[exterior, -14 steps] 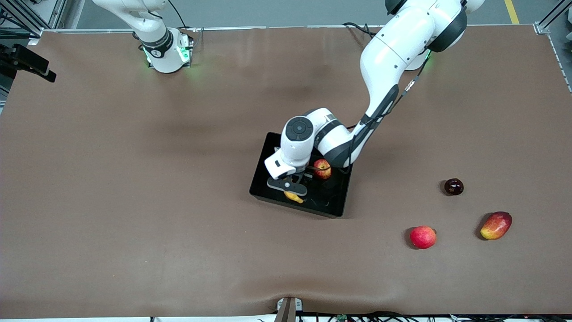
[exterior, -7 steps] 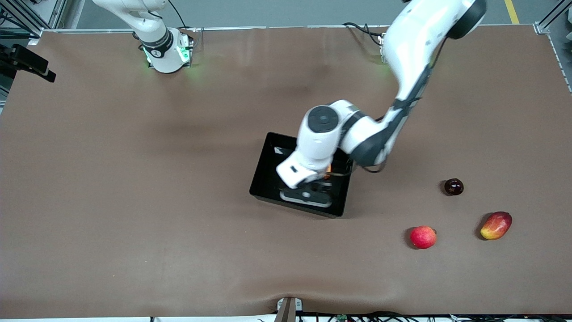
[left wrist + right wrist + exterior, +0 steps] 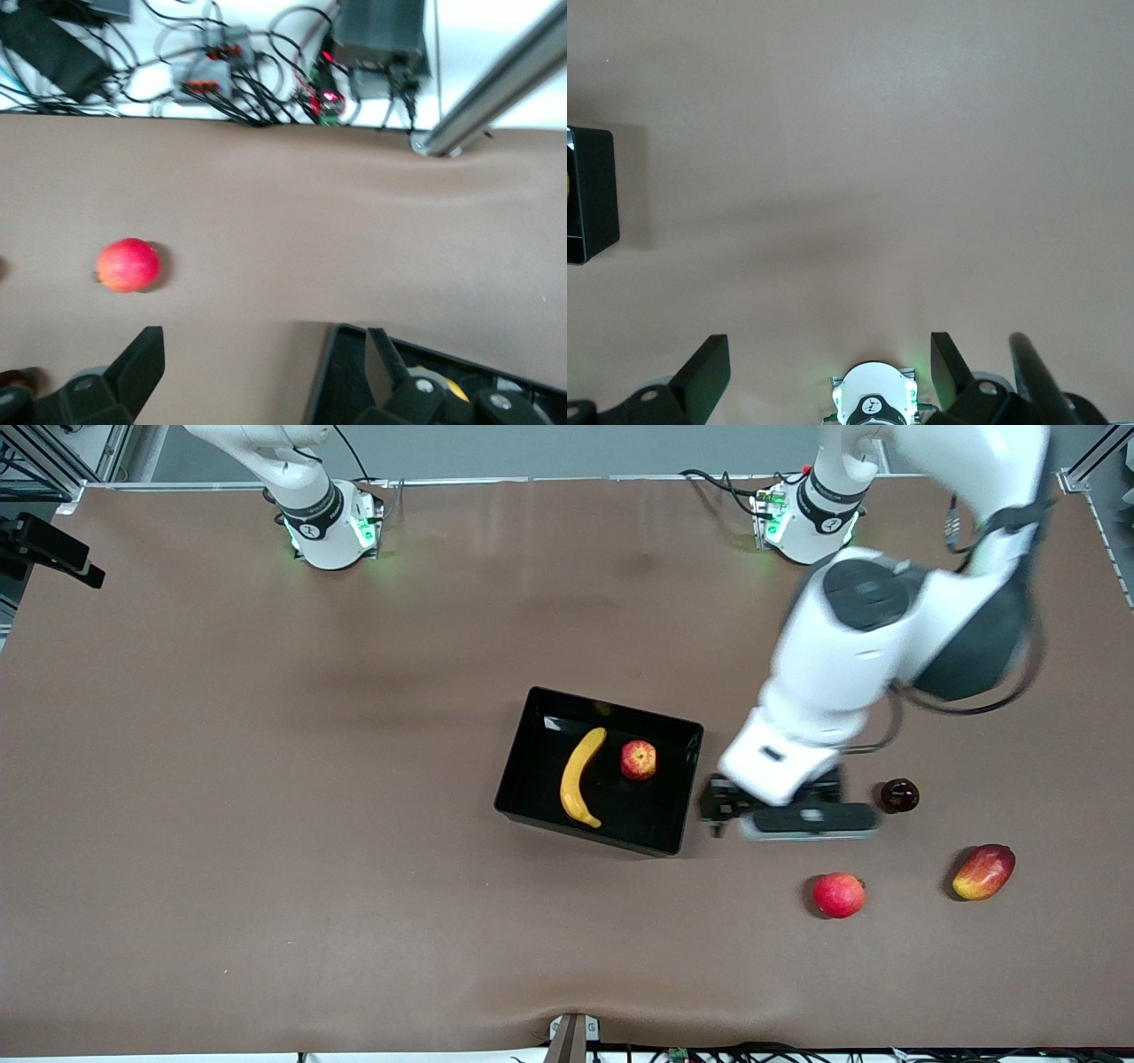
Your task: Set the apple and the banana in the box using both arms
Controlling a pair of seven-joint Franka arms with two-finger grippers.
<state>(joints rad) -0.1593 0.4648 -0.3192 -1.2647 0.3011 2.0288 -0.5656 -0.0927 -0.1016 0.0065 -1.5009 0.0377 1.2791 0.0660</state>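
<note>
Lying crosswise in the box (image 3: 532, 779), the banana (image 3: 578, 777) sits beside the apple (image 3: 638, 760). Left pincer (image 3: 802, 815), open and empty, hovers over the desk (image 3: 266, 824) just beside the box; right pincer (image 3: 824, 372) waits open by its base.

1. The box (image 3: 682, 797) looks like glossy black plastic with reflective walls.
2. The table (image 3: 266, 824) wears a matt brown, slightly rippled cover.
3. The banana (image 3: 578, 778) has smooth yellow skin.
4. The apple (image 3: 638, 760) has a faint sheen.
5. The left arm (image 3: 850, 646) has smooth white shells.
</note>
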